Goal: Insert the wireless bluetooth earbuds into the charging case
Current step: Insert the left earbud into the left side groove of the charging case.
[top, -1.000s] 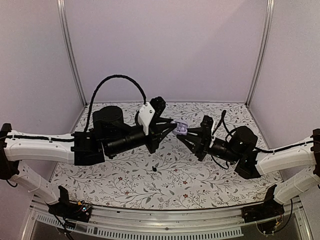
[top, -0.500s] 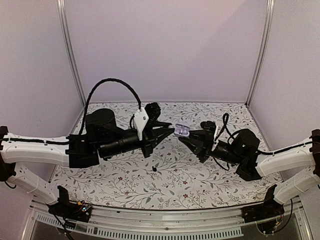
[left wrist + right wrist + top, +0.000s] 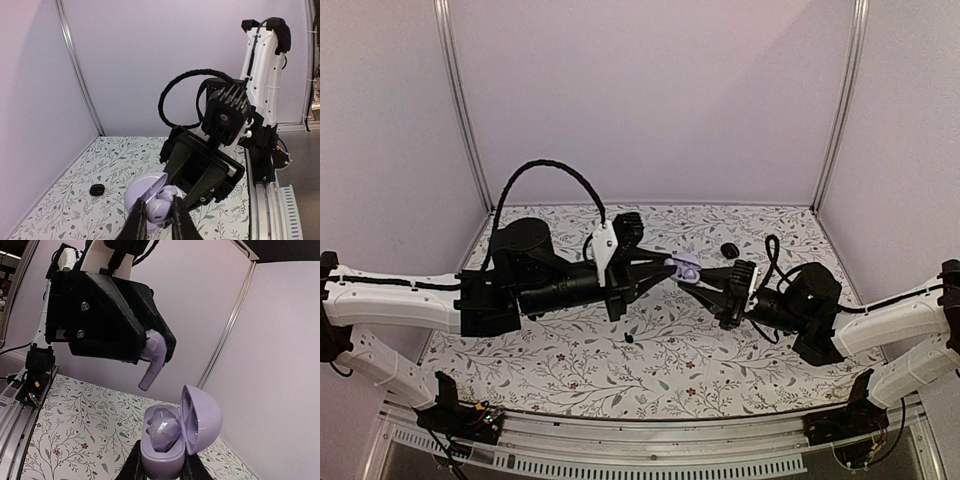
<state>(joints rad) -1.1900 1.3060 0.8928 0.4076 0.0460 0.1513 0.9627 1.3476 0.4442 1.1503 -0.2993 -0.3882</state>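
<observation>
The charging case (image 3: 162,452) is lavender, its lid (image 3: 202,417) hinged open, and one lavender earbud (image 3: 166,427) lies inside it. My right gripper (image 3: 162,471) is shut on the case's lower body and holds it above the cloth. My left gripper (image 3: 159,217) is shut on the second lavender earbud (image 3: 152,362), whose stem points down just above and left of the open case. In the top view the case (image 3: 686,266) hangs between the left gripper (image 3: 670,265) and the right gripper (image 3: 708,282), above mid-table.
A floral patterned cloth (image 3: 570,350) covers the table. A small black object (image 3: 728,249) lies on it behind the right gripper, and another (image 3: 629,339) lies near the front middle. Lilac walls with metal posts (image 3: 460,110) close off the back and sides.
The left gripper's tip has come right up to the open case. The right gripper has shifted slightly with the case, uncovering the small black object behind it.
</observation>
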